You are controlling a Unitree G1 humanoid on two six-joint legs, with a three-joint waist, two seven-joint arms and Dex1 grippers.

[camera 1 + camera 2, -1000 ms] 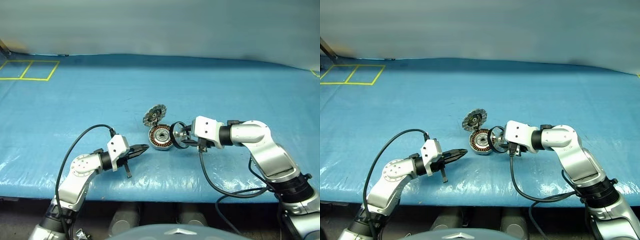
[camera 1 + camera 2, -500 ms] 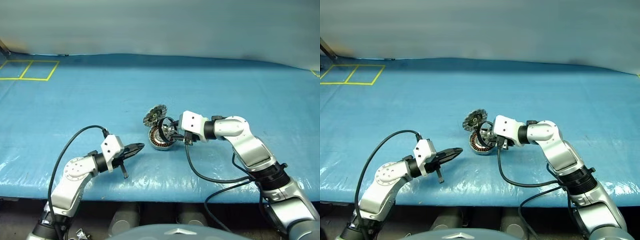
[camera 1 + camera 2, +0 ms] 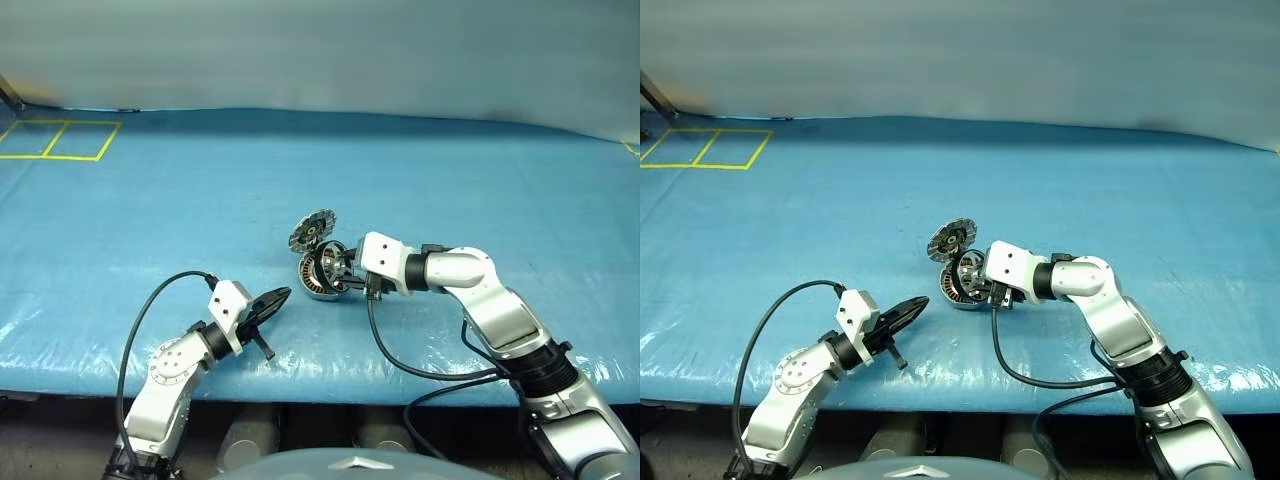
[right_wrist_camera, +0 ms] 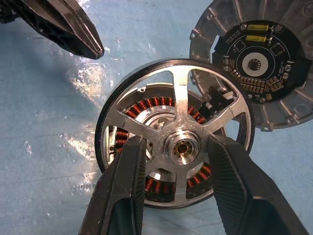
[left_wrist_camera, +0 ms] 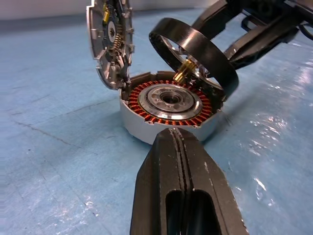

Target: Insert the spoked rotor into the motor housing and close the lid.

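The motor housing (image 5: 146, 128), a silver puck with copper windings, lies on the blue sheet with its lid (image 5: 110, 44) standing open on the hinge at its far side. My right gripper (image 4: 176, 144) is shut on the spoked rotor (image 4: 178, 98), its fingers either side of the hub. The rotor is tilted, just over the housing's right rim. My left gripper (image 3: 278, 296) is shut and empty. It points at the housing from the near left, a short way off, with its tip (image 5: 171, 134) low over the sheet.
The blue sheet (image 3: 450, 180) covers the whole table, with its front edge close below both arms. Yellow tape squares (image 3: 60, 140) mark the far left corner. Black cables (image 3: 400, 350) loop from each wrist near the front edge.
My right gripper has carried the rotor leftward, from beside the housing to over its right rim. The left arm has sunk a little and its gripper has turned toward the housing.
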